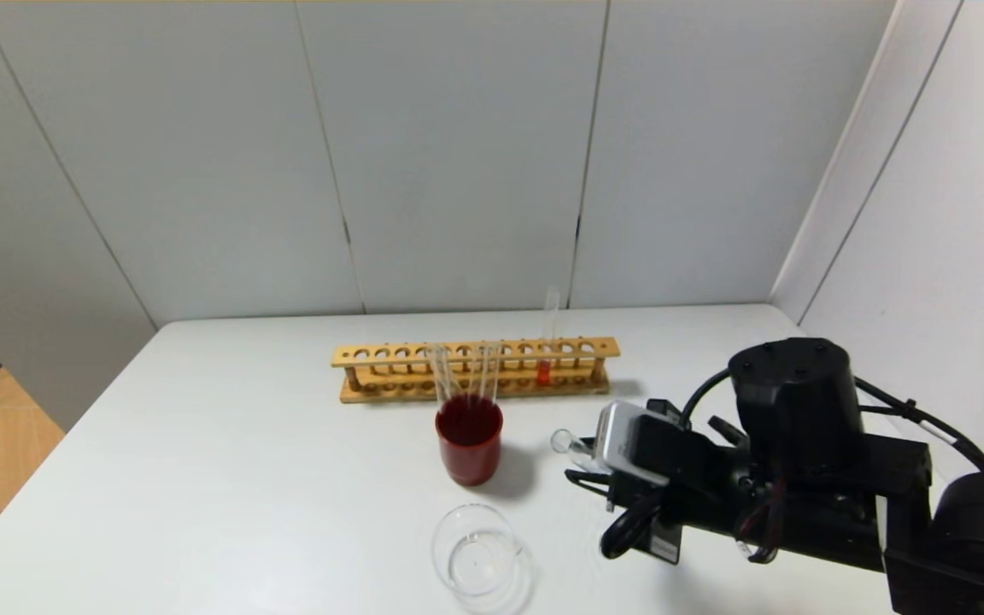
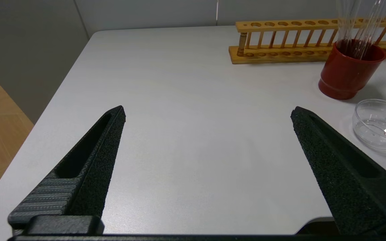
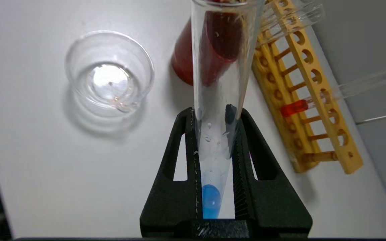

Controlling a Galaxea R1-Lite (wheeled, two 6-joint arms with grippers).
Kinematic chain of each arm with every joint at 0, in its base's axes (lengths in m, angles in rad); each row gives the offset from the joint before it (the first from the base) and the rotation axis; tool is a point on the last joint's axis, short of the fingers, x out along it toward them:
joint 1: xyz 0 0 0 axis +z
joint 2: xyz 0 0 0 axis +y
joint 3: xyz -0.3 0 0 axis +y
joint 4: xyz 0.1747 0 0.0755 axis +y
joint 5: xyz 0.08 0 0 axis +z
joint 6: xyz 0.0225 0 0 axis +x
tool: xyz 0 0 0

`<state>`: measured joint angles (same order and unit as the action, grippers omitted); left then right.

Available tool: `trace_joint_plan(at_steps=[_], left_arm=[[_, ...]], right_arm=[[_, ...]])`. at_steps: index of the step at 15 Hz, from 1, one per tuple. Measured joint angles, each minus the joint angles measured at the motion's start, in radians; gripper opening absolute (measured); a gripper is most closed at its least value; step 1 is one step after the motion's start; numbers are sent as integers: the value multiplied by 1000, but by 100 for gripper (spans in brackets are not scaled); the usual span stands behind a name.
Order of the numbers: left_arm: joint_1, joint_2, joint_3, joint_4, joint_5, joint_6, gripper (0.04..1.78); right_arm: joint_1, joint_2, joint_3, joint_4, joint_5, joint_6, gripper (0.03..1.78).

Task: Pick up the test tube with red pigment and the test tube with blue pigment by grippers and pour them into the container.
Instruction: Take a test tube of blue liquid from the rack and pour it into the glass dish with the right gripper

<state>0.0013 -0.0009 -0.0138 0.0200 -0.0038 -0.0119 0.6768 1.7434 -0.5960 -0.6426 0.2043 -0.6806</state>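
While its jaws pinch the test tube with blue pigment (image 3: pixel 220 100) near the rounded end, the right gripper (image 3: pixel 214 117) hovers over the surface (image 1: pixel 270 461), tube tipped sideways, open mouth toward the red cup (image 1: pixel 469 448). Blue liquid sits at the tube's closed end, between the jaws. Just off the mouth and nearer the robot sits the container (image 1: pixel 475 553). Beyond the cup, the wooden rack (image 1: pixel 475 369) holds the test tube with red pigment (image 1: pixel 547 342) upright. Left gripper (image 2: pixel 208 115): jaws spread wide, holding nothing, off to the left above the surface
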Motion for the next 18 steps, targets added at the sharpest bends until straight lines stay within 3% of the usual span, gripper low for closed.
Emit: trace_joint_plan(at_steps=[3,11,16,18], left_arm=[[0,0,0,0,0,0,175],[0,0,0,0,0,0,175],[0,0,0,0,0,0,175],[0,0,0,0,0,0,175]], right_arm=[[11,44,-44,59,-17,-88,34],[63,104,-179,251,-149,-200,34],[94,149,-251,312,-180,-249,34],[97,162,-256,338,-234,-314,34]])
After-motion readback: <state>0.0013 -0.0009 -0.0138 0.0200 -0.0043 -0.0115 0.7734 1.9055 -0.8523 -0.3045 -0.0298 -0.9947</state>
